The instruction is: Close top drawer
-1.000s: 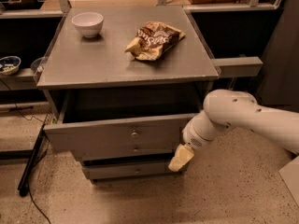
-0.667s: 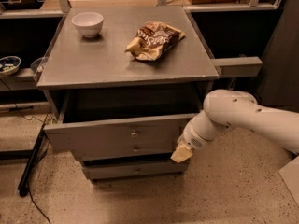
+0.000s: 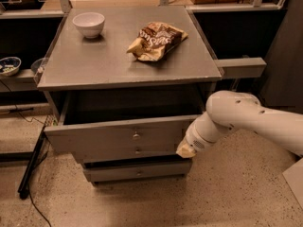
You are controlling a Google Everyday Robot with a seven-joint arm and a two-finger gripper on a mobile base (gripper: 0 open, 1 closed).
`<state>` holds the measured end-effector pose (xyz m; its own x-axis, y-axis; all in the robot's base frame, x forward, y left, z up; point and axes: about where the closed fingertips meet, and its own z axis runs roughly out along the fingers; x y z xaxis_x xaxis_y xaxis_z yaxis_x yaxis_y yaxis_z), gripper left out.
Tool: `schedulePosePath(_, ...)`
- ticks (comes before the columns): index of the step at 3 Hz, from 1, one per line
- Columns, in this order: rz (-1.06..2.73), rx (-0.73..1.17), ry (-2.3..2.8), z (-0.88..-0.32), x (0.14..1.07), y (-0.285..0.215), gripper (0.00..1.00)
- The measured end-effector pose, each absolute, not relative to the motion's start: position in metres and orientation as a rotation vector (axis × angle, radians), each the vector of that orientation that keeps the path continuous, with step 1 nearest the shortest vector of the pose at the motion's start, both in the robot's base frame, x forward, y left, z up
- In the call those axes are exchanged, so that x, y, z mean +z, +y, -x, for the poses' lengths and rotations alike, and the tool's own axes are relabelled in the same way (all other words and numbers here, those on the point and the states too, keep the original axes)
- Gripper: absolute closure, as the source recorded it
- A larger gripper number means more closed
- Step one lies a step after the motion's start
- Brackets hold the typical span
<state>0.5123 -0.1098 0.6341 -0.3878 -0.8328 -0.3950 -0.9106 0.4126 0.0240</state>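
Note:
The top drawer (image 3: 118, 134) of the grey cabinet stands pulled out, its long grey front panel bearing a small round metal knob (image 3: 136, 136) at the centre. Its dark inside shows behind the front panel. My white arm (image 3: 246, 119) reaches in from the right. My gripper (image 3: 185, 150) sits at the right end of the drawer front, touching or very near it, with its cream tip low by the panel's lower corner.
Two lower drawer fronts (image 3: 137, 170) sit under the open drawer. On the cabinet top (image 3: 94, 60) stand a white bowl (image 3: 89, 23) and a crumpled chip bag (image 3: 156, 40). A shelf with a patterned bowl (image 3: 8, 65) is at the left. A black cable (image 3: 31, 160) lies on the floor.
My gripper has closed at the right end of the drawer front. The drawer looks about as far out as before.

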Motion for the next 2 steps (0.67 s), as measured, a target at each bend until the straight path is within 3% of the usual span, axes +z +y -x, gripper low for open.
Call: schedulePosePath(2,1.518,0.176,2.335,-0.546,0.646,-0.107,1.00)
